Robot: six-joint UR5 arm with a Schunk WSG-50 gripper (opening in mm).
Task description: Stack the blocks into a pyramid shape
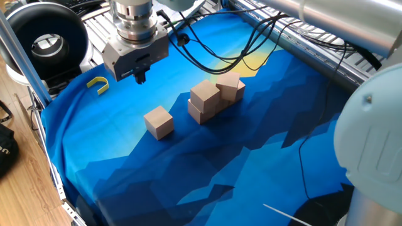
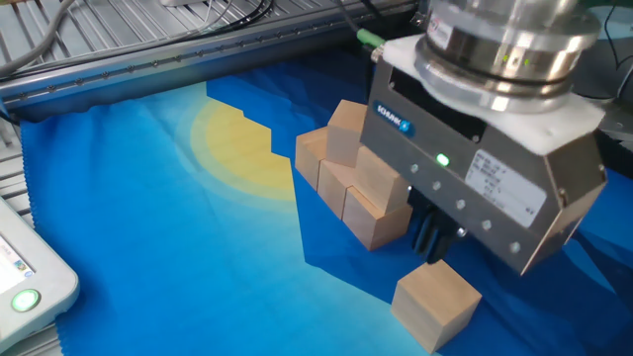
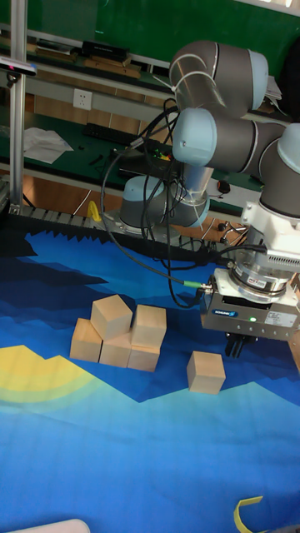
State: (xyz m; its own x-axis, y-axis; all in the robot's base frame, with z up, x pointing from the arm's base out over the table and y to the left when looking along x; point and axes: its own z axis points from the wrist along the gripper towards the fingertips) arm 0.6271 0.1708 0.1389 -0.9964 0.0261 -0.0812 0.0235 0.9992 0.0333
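Blocks (image 3: 117, 340) sit clustered on the blue cloth (image 1: 207, 169) that covers the worktop: three form a bottom row with two more resting on top of them, so the base and second tier of a pyramid look already made, and only the peak seems to be missing. The sixth, a lone block (image 1: 158, 121), lies flat on the cloth a little apart from the stack, probably the piece meant for the top. It has free space on every side, which should make it easy to approach from above. The pincer (image 1: 139, 76) hangs in the air above the cloth, near the lone block but off to one side of it, toward the yellow hook (image 1: 98, 83), and touches nothing. Its two dark fingers (image 3: 235, 346) point straight down and look close together with nothing between them, though how wide the gap is cannot be told for sure.
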